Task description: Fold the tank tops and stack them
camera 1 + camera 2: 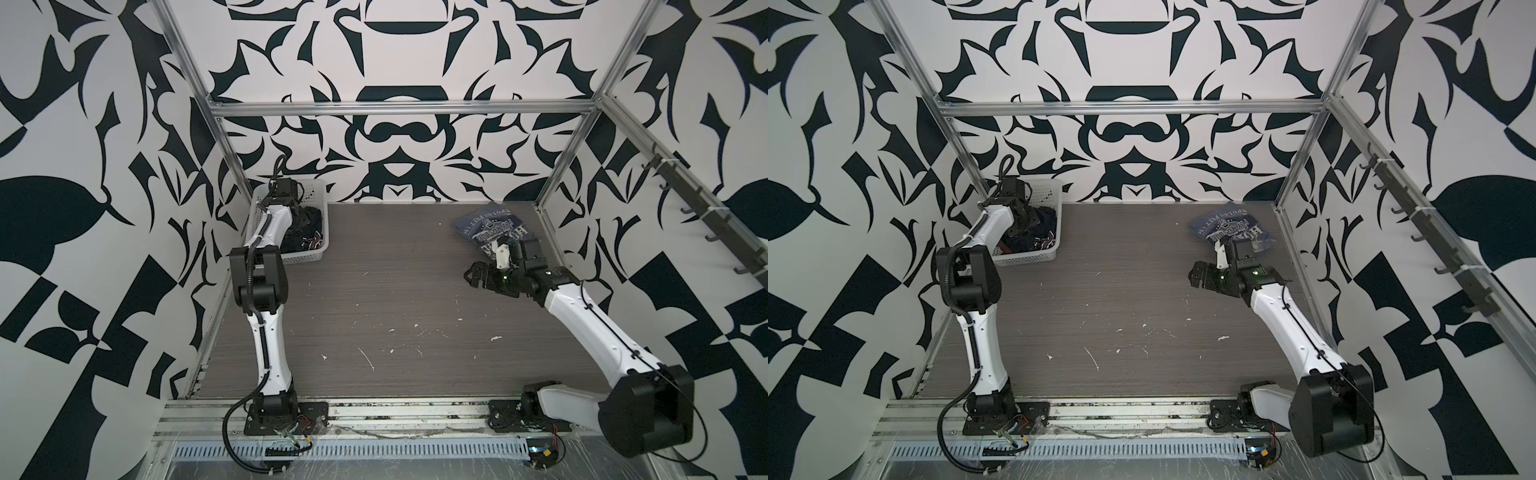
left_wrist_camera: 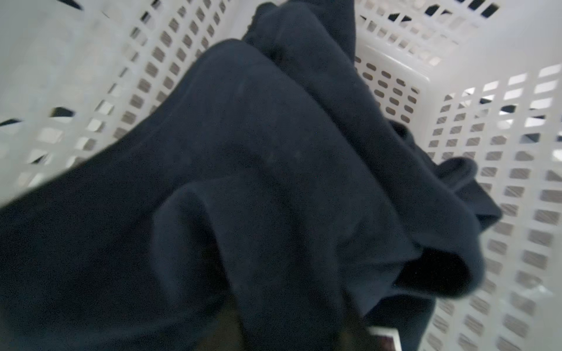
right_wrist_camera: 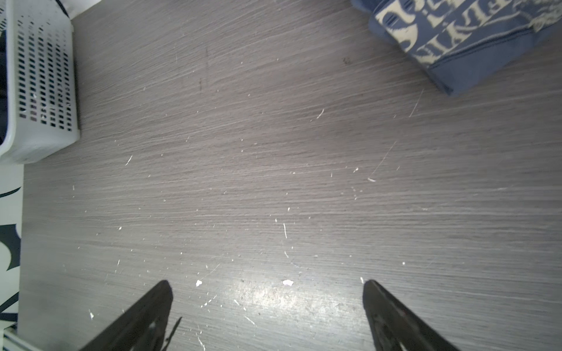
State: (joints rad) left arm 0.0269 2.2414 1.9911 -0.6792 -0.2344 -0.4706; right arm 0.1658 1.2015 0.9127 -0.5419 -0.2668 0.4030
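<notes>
1. Left gripper (image 1: pixel 1023 218): down inside the white basket (image 1: pixel 307 259), at the far left corner of the table (image 1: pixel 374 299). In both top views the wrist hides its fingers. The left wrist view is mostly cloth and shows two fingertips only dimly at the bottom edge. Jaw width: cannot tell.
2. Navy tank top (image 2: pixel 243 182): crumpled in the basket. The left wrist view gives dark folds and a bit of white-edged red print; the top views show pale lettering.
3. Right gripper (image 3: pixel 266 282): jaws spread wide, nothing between them, over bare table. The spread is clear only in the right wrist view.
4. Slate-blue tank top (image 1: pixel 486 226): folded flat on the table, far right, just beyond the right gripper. The right wrist view catches one printed corner.
</notes>
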